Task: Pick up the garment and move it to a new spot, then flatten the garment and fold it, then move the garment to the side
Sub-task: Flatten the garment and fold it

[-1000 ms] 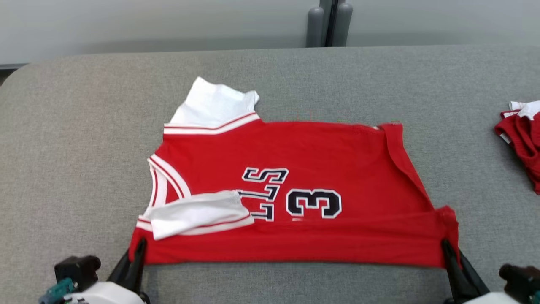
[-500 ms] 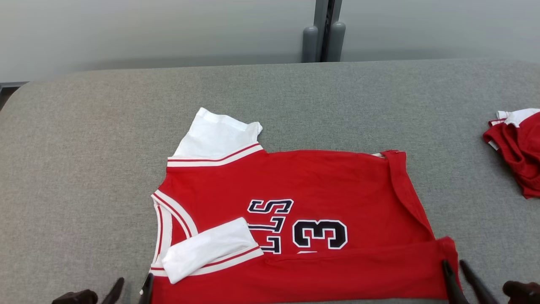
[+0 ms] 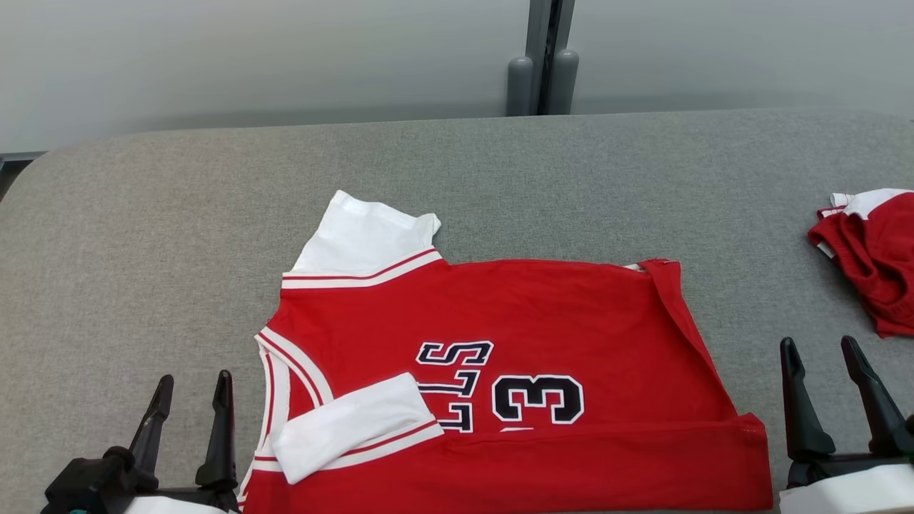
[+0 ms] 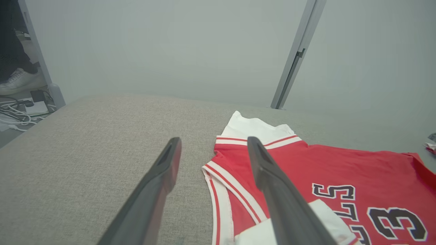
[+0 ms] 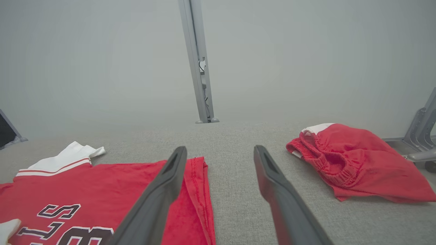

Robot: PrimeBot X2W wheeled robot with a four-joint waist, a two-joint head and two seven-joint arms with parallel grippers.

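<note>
Folding looks next: garment (image 3: 543,321) lies mostly flat on the desk (image 3: 143,214), between both end effectors. Left end effector (image 3: 196,378) is spread and empty, neckline trim just to its right. Right end effector (image 3: 818,344) is spread and empty, hem corner just to its left. Grip both corners low, catch all layers, carry evenly to avoid skew. Count: one garment, far sleeve (image 3: 364,232) plus near sleeve (image 3: 350,425), one red bundle (image 3: 871,264) to the right end effector's right.

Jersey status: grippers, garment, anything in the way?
Left gripper open, empty; right gripper open, empty. Jersey flat on table, near edge folded over. Red shorts lying apart at right, no obstruction.
</note>
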